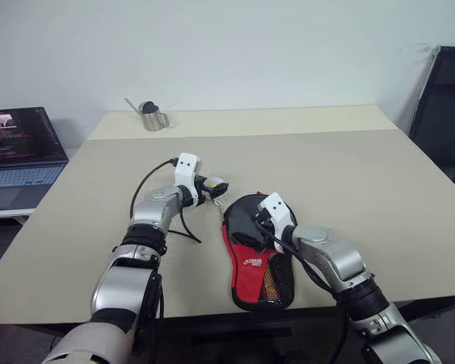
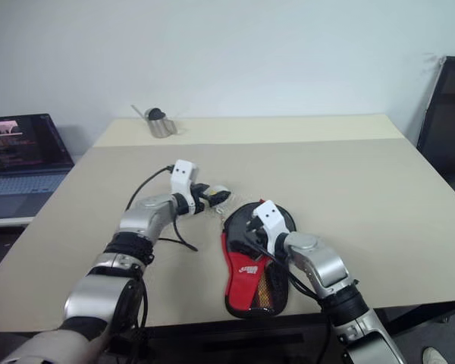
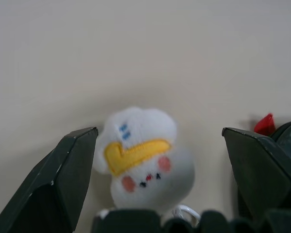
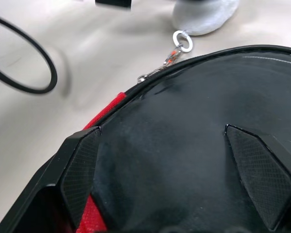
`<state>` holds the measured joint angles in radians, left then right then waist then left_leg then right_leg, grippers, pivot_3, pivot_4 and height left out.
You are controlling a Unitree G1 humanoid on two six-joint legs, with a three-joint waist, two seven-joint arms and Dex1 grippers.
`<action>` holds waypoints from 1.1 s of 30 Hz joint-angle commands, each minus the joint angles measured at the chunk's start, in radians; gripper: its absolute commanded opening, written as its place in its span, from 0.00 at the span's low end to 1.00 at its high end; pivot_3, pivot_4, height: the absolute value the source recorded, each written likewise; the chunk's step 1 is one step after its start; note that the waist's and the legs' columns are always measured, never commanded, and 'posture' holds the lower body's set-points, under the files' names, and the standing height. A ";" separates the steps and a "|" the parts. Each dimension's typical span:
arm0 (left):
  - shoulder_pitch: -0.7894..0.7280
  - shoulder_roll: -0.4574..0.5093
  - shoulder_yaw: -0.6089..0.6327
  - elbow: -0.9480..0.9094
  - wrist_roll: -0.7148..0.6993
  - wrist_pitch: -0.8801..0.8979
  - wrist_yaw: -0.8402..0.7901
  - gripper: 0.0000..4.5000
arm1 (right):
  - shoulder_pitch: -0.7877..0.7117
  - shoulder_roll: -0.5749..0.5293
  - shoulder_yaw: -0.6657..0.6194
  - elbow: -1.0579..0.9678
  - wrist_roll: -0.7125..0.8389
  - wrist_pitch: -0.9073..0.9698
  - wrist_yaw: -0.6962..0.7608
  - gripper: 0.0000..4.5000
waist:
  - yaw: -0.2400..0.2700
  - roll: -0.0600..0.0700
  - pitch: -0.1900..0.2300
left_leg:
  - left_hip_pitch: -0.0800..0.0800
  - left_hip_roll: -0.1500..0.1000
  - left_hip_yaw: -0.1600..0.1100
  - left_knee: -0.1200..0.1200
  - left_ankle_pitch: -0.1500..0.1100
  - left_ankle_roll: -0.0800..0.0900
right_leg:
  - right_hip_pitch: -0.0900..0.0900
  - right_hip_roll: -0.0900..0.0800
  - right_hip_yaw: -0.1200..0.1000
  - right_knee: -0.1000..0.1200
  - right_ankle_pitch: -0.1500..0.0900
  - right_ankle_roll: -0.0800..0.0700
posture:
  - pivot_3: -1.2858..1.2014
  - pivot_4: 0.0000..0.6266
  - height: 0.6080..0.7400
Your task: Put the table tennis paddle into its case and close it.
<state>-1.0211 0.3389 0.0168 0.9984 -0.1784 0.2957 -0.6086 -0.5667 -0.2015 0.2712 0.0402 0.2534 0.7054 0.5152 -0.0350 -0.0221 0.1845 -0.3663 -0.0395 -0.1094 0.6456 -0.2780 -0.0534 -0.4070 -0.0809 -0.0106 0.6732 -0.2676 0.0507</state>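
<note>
The left end effector (image 1: 221,187) stands wide open with nothing gripped; in its wrist view the small white-and-yellow plush charm (image 3: 143,158) sits between its two fingers (image 3: 63,182), touched by neither as far as I can tell. The right end effector (image 1: 252,226) is also spread wide and empty, hovering over or resting on the round black head of the case (image 1: 255,254). The case lies flat near the front edge of the table (image 1: 364,189), round end away from the robot, red handle end and mesh pocket toward it. A small metal ring and clip (image 4: 177,46) join the charm to the case's rim.

The table tennis paddle I cannot make out apart from the case (the black surface under the right fingers could be either rubber or fabric).

If the charm serves as the zip pull, the left fingers should close squarely on it while the right presses the case still.

Elsewhere: a metal cup (image 1: 153,116) at the far edge, a laptop (image 1: 19,155) off to the left, and a loose black cable (image 1: 163,205) beside the left wrist that could snag.
</note>
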 commanded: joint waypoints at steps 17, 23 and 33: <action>-0.097 -0.065 0.025 0.207 0.099 -0.108 0.014 0.73 | 0.055 -0.026 -0.028 -0.077 -0.043 -0.013 -0.030 1.00 | 0.004 -0.001 -0.001 | 0.000 -0.001 0.000 0.000 0.000 0.001 | 0.000 -0.001 0.000 0.001 0.000 0.001 | 0.52 0.24 1.00; -0.092 -0.060 0.023 0.182 0.109 -0.111 -0.012 0.29 | 0.060 -0.049 -0.008 -0.004 -0.082 0.004 -0.039 1.00 | 0.003 -0.001 -0.001 | 0.000 -0.001 0.000 0.001 0.000 0.000 | 0.000 -0.002 0.000 0.001 -0.001 0.001 | 0.52 0.24 1.00; -0.142 -0.070 -0.016 0.235 0.188 -0.216 0.010 0.07 | 0.065 -0.016 0.041 0.036 -0.100 0.054 -0.004 1.00 | 0.002 -0.008 -0.005 | 0.002 -0.001 0.000 0.002 -0.001 0.001 | 0.001 -0.001 0.000 0.004 -0.001 0.001 | 0.52 0.24 1.00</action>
<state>-1.1147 0.2778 0.0063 1.2321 -0.0087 0.1281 -0.6161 -0.5339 -0.2279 0.2680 0.0257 0.1558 0.7043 0.4958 -0.0326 -0.0297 0.1798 -0.3647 -0.0408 -0.1096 0.6473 -0.2785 -0.0523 -0.4059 -0.0824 -0.0107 0.6776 -0.2681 0.0520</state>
